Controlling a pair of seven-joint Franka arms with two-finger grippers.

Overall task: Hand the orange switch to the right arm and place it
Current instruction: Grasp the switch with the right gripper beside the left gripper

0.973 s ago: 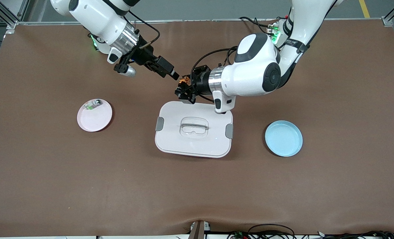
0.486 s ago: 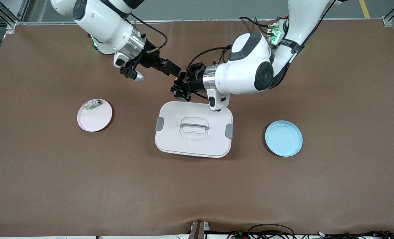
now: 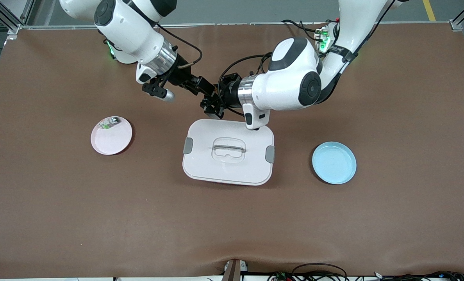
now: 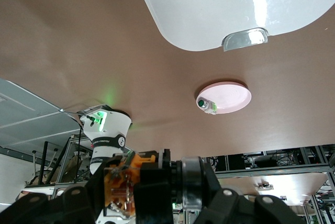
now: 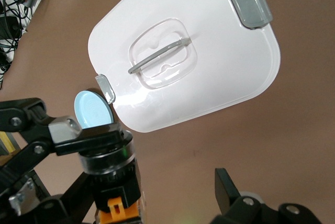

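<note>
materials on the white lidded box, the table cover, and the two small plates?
White lidded box: looks like glossy moulded plastic, glare streaks on its lid, grey clips, grey handle.
Table cover: matte brown sheet, maybe rubber or leatherette; it ripples at the near edge.
Pink plate and blue plate: smooth, softly shiny, likely plastic or melamine.

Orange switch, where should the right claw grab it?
Probably take the orange switch by its free black barrel near the orange rear, since the left claw clamps the button end. Bring the open right claw in from the right arm's end, straddling the barrel.
</note>
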